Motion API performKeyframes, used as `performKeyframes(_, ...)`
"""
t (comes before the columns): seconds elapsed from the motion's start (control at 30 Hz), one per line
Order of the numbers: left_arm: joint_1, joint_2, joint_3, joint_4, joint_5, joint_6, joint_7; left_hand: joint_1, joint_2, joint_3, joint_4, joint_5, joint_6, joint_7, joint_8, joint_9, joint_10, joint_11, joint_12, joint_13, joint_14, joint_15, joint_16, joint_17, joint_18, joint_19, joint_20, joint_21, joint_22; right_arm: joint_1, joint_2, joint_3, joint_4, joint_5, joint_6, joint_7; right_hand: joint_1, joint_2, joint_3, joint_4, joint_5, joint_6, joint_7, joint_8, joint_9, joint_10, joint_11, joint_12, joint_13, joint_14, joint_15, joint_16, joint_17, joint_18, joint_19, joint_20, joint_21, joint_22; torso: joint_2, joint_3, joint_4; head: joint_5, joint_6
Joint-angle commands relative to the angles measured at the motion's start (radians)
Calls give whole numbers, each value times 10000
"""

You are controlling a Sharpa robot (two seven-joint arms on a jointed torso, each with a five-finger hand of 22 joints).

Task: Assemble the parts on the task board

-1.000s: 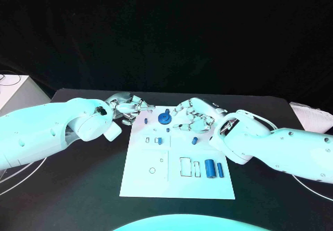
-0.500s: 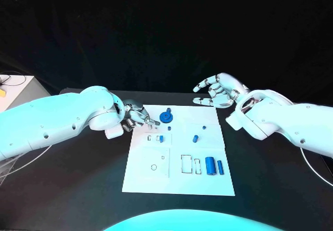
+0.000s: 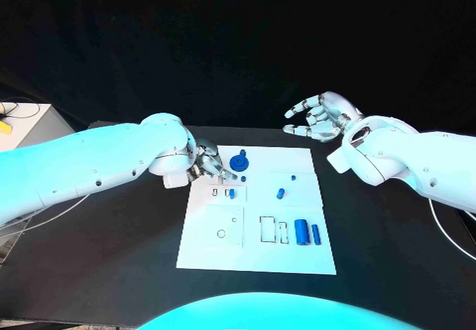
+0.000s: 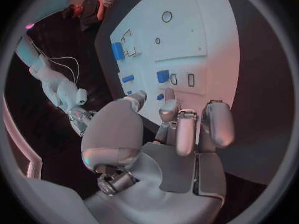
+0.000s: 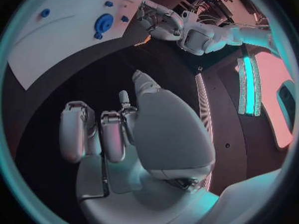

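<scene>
While my left hand [image 3: 206,163] hovers at the upper left corner of the board [image 3: 260,256], just left of centre in the head view, I keep its fingers [image 4: 186,129] curled in over the small slots there; I cannot see any part between them, and whether they pinch something is more than I can tell; I judge the hand is placed low there because the next fit belongs to that corner. My right hand [image 3: 319,117] is held up in the upper right of the head view, off the board and above the dark worktop [image 3: 119,240]; its fingers are spread and it carries nothing, which I take as keeping clear so the left can work. The board lies in the middle of the frame; the round blue gear [image 3: 239,163] sits near its top edge, just right of my left fingertips; a small blue piece [image 3: 231,193] stands by the slots below that, another short one [image 3: 280,193] lies right of centre, and two blue cylinders [image 3: 307,233] lie side by side at the lower right, beside an open rectangular recess [image 3: 266,230]; several recesses are unfilled, so I judge the assembly is far from done.
</scene>
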Motion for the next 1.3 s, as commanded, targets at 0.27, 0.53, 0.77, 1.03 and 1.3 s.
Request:
performKeyframes(0.27,33,487,-170,-288,-132,505,-177,112,152,32,-69,2,-160,2,94,141,-197,20,-133,-163,727,-52,-35,1896,-142,-91,-21,-75,-7,34,106,15,-125,108,208,-165,-72,-9,21,41,-12,-103,-6,-7,-12,-70,11,-50,908,782,30,-71,1705,95,0,3,-87,1296,27,-14,-13,-34,-59)
performKeyframes(0.53,27,737,-289,-490,-120,572,-182,183,179,72,-99,2,-198,8,104,188,-239,26,-164,-208,722,-47,-41,1887,-139,-105,-17,-83,-22,54,142,24,-179,79,236,-227,-74,-9,28,41,-3,-123,-3,-14,-15,-90,13,-72,887,777,32,-80,1689,99,-8,5,-106,1287,33,-27,-11,-68,-116)
performKeyframes(0.77,25,793,-321,-593,-130,694,-192,253,210,120,-130,2,-218,12,120,232,-254,29,-173,-217,719,-43,-42,1885,-138,-110,-13,-84,-23,65,160,28,-201,71,267,-269,-76,-5,38,42,15,-146,1,-21,-17,-101,16,-84,876,778,35,-79,1693,100,-11,7,-115,1284,17,-25,6,-97,-205)
performKeyframes(1.03,21,793,-330,-623,-165,829,-198,364,274,230,-183,2,-225,9,158,314,-250,29,-163,-199,722,-41,-35,1895,-140,-110,-8,-78,-7,69,180,29,-225,68,294,-290,-83,4,50,46,29,-154,3,-20,-17,-95,19,-76,884,776,37,-81,1689,99,-8,9,-110,1287,14,-30,16,-114,-257)
performKeyframes(1.3,3,894,-355,-709,-129,921,-199,382,278,250,-195,2,-224,8,167,329,-257,27,-168,-207,720,-41,-38,1891,-140,-111,-8,-78,-6,70,205,29,-222,68,326,-296,-83,4,50,46,29,-154,3,-20,-17,-95,19,-76,884,776,37,-81,1689,99,-8,9,-110,1287,23,-40,1,-127,-297)
